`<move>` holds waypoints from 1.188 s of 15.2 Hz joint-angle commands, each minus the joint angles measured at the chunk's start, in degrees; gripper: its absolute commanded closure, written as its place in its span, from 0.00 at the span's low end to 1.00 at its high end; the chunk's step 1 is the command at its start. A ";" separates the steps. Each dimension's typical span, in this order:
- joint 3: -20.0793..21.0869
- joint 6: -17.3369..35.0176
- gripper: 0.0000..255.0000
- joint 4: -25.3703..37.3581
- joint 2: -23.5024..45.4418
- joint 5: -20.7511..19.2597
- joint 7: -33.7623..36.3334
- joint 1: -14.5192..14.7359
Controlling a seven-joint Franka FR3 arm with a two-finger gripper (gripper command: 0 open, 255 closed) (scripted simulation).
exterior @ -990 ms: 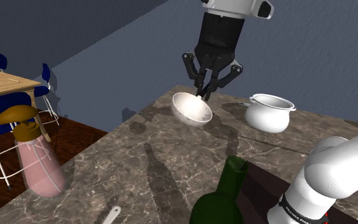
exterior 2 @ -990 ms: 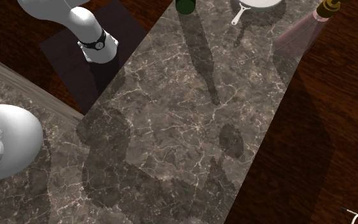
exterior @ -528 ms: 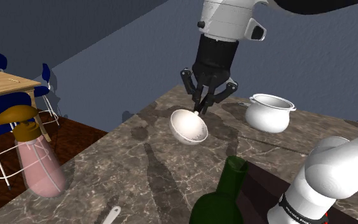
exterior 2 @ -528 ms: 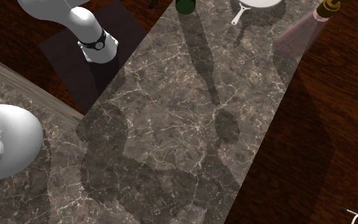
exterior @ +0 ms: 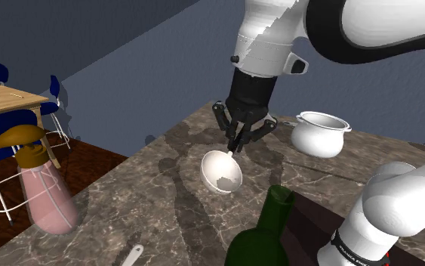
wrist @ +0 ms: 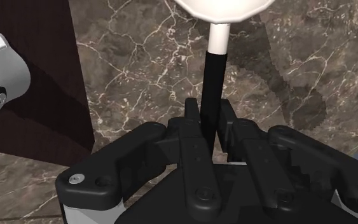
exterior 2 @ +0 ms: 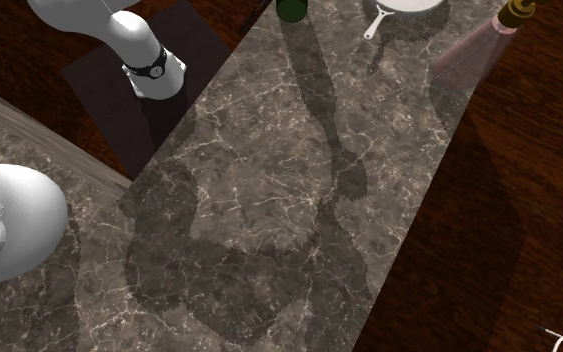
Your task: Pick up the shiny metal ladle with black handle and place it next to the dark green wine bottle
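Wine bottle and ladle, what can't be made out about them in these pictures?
- Wine bottle: the shoulder view's bottom edge cuts off its lower body.
- Ladle: the wrist view's top edge cuts off most of its bowl; the end effector covers the handle's end.
- Pan: the second exterior view's top edge cuts it off.

Bare counter mid-surface, green bottle at near edge, white pot seemingly well apart

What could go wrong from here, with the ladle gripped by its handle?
1. The end effector pinches only the thin black handle of the ladle, and the bowl hangs below, so it could pivot or slip.
2. The wine bottle is tall and narrow, so the hanging bowl might tip it during placement.
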 commanded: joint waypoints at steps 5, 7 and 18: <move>0.94 4.38 1.00 -4.88 -0.57 0.89 -0.11 0.50; 1.35 5.84 1.00 -6.41 -0.66 1.21 -0.07 0.65; 4.10 14.17 1.00 -14.09 -0.12 2.88 0.31 1.19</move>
